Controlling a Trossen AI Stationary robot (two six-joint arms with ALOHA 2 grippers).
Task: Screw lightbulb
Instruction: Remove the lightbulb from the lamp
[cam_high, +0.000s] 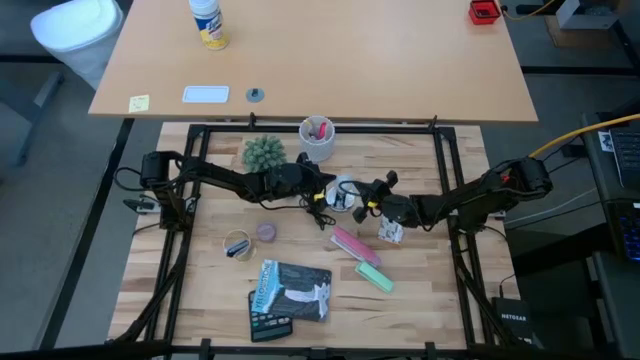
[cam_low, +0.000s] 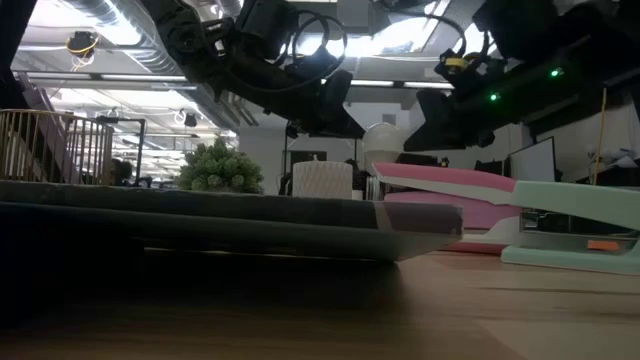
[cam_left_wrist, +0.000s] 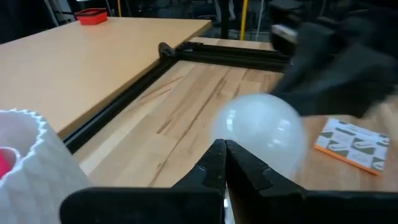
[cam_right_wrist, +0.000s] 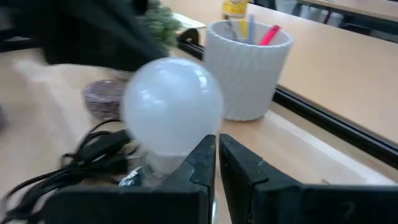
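Both clenched empty beside the lightbulb (cam_right_wrist: 172, 112) near the white cup (cam_high: 318, 139): left pincer (cam_left_wrist: 224, 163), right pincer (cam_right_wrist: 217, 163).

Pale second tabletop (cam_high: 320, 60) behind the black frame (cam_high: 320, 128), grey floor (cam_high: 570, 90), yellow cable (cam_high: 585, 135), bright ceiling strip lights (cam_low: 120, 95) and exposed ducts (cam_low: 100, 15) beyond.

We find the bulb (cam_high: 345, 190) hemmed in: the left gripper (cam_high: 325, 188) just beside it on one side, the right gripper (cam_high: 372, 200) on the other. The white cup (cam_high: 317, 138) and the plant (cam_high: 264, 153) stand behind, the pink stapler (cam_high: 355, 245) in front. Bare wood (cam_high: 420, 290) lies open toward the near right corner.
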